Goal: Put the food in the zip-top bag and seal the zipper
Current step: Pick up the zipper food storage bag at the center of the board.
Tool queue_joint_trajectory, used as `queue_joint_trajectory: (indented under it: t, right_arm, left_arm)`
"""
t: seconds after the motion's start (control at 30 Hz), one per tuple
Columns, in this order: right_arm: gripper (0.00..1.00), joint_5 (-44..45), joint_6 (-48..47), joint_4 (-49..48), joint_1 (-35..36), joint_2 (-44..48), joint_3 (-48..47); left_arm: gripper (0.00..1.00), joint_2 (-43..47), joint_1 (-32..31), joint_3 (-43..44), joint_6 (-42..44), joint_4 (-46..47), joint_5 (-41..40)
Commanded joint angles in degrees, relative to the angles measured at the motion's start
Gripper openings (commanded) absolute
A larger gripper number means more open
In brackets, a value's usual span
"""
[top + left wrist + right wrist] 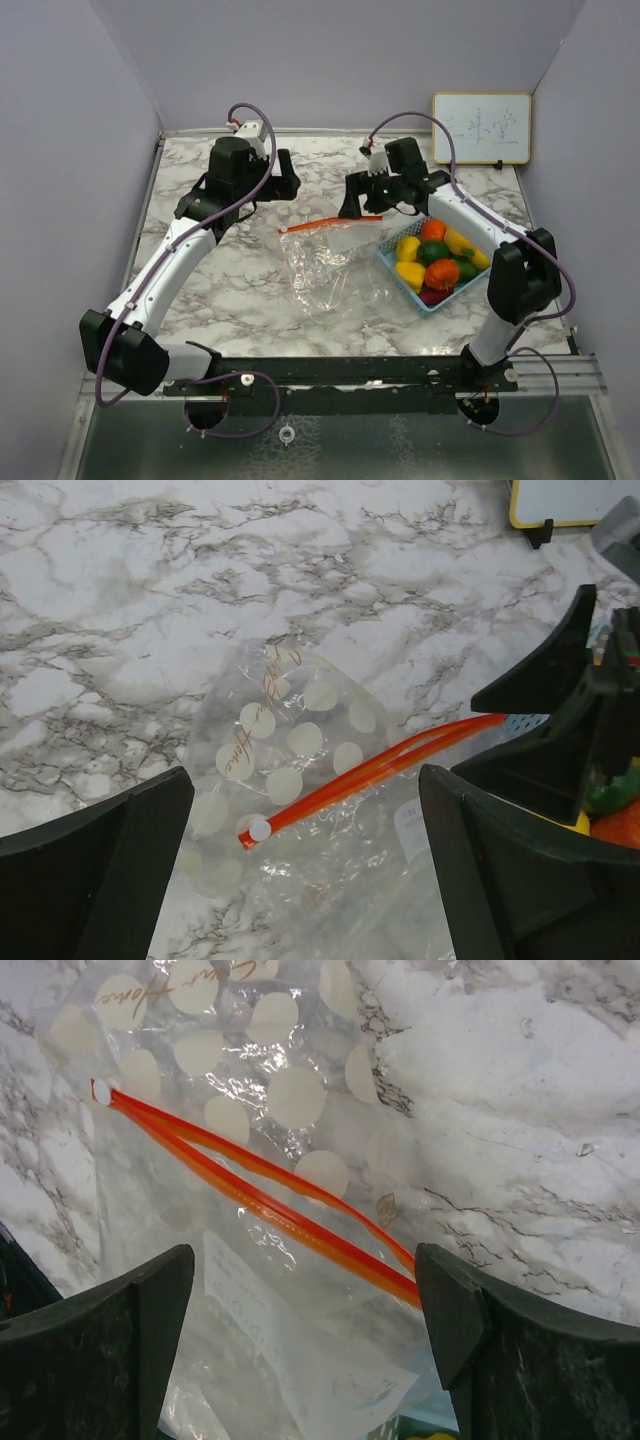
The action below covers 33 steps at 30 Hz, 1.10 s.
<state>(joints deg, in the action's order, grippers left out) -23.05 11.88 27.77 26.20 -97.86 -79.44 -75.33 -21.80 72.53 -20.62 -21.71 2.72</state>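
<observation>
Nothing is bagged yet: the food (437, 262) sits in its basket (400, 280), the bag (325, 268) lies unsealed, and the left claw (305, 820) and right claw (305, 1305) gape empty.

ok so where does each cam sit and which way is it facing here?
Top external: above and behind the bases, looking down on the marble table; both arms, left claw and right claw show.
Left wrist: on the left arm, looking down over the zip-top bag toward the whiteboard; own fingers frame it, right claw at right.
Right wrist: on the right arm, looking down at the bag; own fingers show.
Shared: both wrist views catch the orange zipper and white slider.
</observation>
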Motion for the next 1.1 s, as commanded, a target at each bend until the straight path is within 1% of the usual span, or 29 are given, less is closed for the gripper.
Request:
queue_joint_trajectory:
  t: [0.0,0.17,0.23,0.3,0.37,0.47,0.57,0.63,0.67,0.7,0.77,0.9,1.0,1.03,1.07]
  right_arm:
    - [0.90,-9.81,-5.44,-2.22,0.04,-2.71,-1.48]
    - [0.83,-22.29,-10.99,-5.43,0.03,-3.18,0.88]
    - [0.78,-26.70,-11.92,-5.98,0.04,-2.91,2.37]
    - [0.76,-30.11,-12.24,-6.74,0.06,-1.74,4.57]
    - [0.76,-32.11,-12.12,-8.58,0.08,-0.04,7.54]
    - [0.75,-31.96,-11.92,-9.96,0.08,1.29,11.16]
    - [0.73,-32.72,-11.97,-11.23,0.08,1.85,12.74]
    - [0.71,-33.98,-11.97,-11.61,0.17,2.25,12.99]
    - [0.70,-33.04,-11.92,-11.72,0.13,2.58,13.15]
    - [0.69,-30.31,-11.86,-11.70,0.17,3.05,13.11]
    - [0.68,-22.10,-11.25,-11.73,0.17,5.22,13.07]
    - [0.72,-9.51,-9.72,-13.53,0.17,9.58,12.78]
    - [0.76,7.20,-6.04,-8.80,0.17,10.01,9.43]
    - [0.77,10.94,-5.80,-6.60,0.11,9.54,8.09]
    - [0.77,12.48,-6.31,-4.17,0.09,8.78,6.95]
  left_arm:
    - [0.99,3.26,0.26,-1.04,-5.89,-1.72,5.84]
    - [0.99,4.64,0.33,-0.64,-7.49,-4.50,9.09]
    - [0.98,4.75,0.36,0.94,-7.21,-6.71,9.96]
    - [0.98,4.75,0.35,2.44,-7.03,-9.46,10.53]
    - [0.98,4.84,0.33,3.50,-7.71,-12.03,10.47]
    - [0.97,4.93,0.35,4.19,-9.70,-15.05,11.16]
    - [0.96,4.79,0.44,4.80,-11.58,-18.14,12.39]
    - [0.96,4.31,0.44,7.35,-12.00,-21.10,12.99]
    - [0.95,4.12,0.44,8.15,-12.10,-22.59,13.26]
    - [0.95,3.82,0.48,8.90,-12.23,-24.13,13.49]
    - [0.95,3.62,0.49,9.85,-12.54,-26.62,14.13]
    - [0.95,5.17,0.51,8.25,-13.15,-27.73,14.92]
    - [0.94,5.89,0.55,6.75,-13.75,-28.14,14.93]
    - [0.94,5.94,0.56,6.53,-14.03,-28.28,15.13]
    - [0.94,5.86,0.57,6.41,-14.21,-28.38,15.41]
